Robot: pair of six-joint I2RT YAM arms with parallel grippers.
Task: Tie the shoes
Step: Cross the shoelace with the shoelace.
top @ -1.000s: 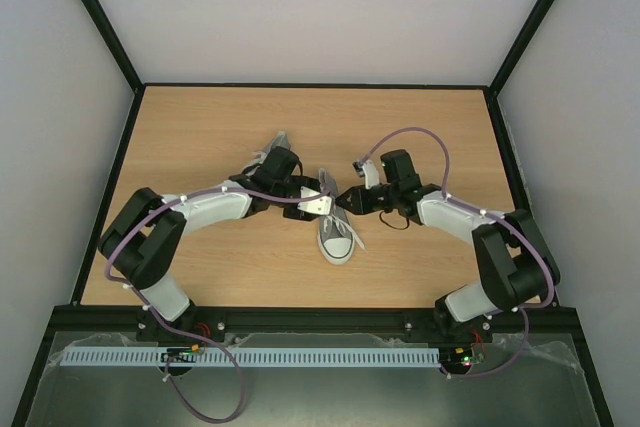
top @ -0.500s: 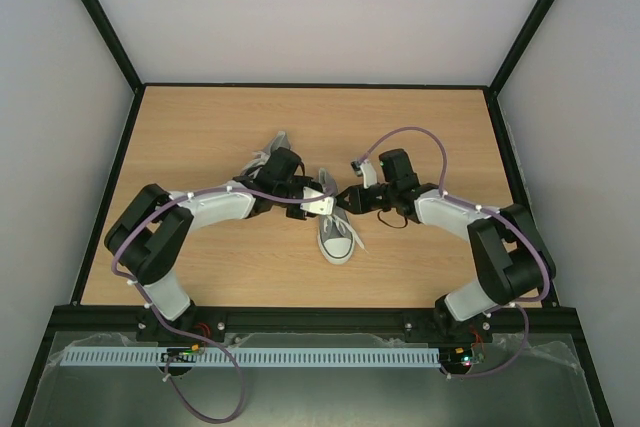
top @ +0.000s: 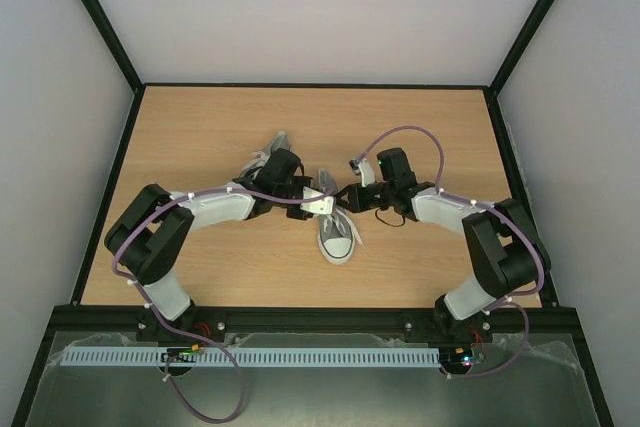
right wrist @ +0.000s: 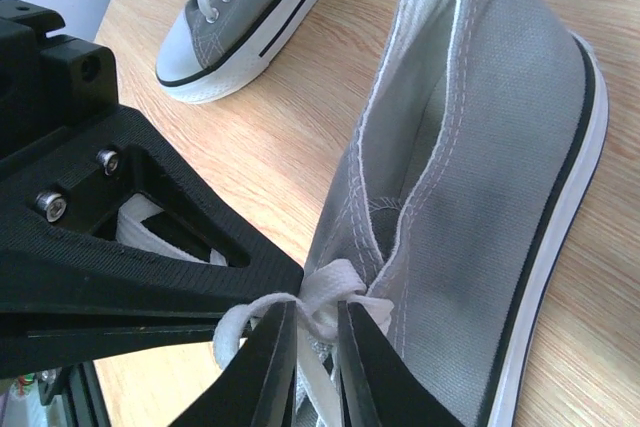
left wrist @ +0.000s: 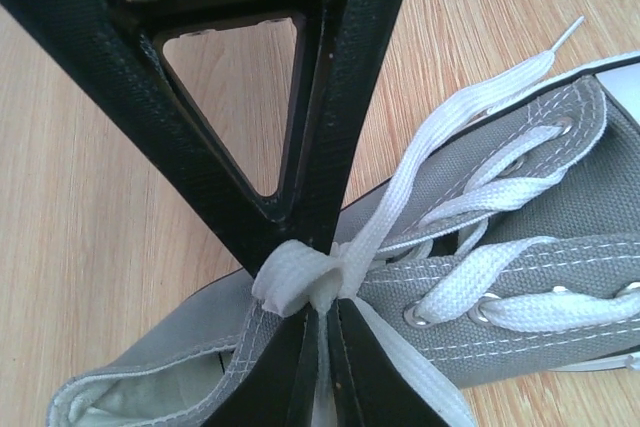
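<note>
My left claw (left wrist: 322, 309) is pressed together on a bunched fold of the flat white lace (left wrist: 300, 277), at the throat of the small grey canvas sneaker (top: 337, 234) with the white rubber sole. My right claw (right wrist: 315, 312) meets it tip to tip from the opposite side, pinching the same lace. The sneaker's long axis runs across the line between the claws: toe on the near side, heel opening just beyond. Both forearms lie low over the wooden worktop (top: 200, 127), elbows wide. The next pull, I judge, goes outward. The second grey sneaker (right wrist: 255, 7) sits behind my left claw.
</note>
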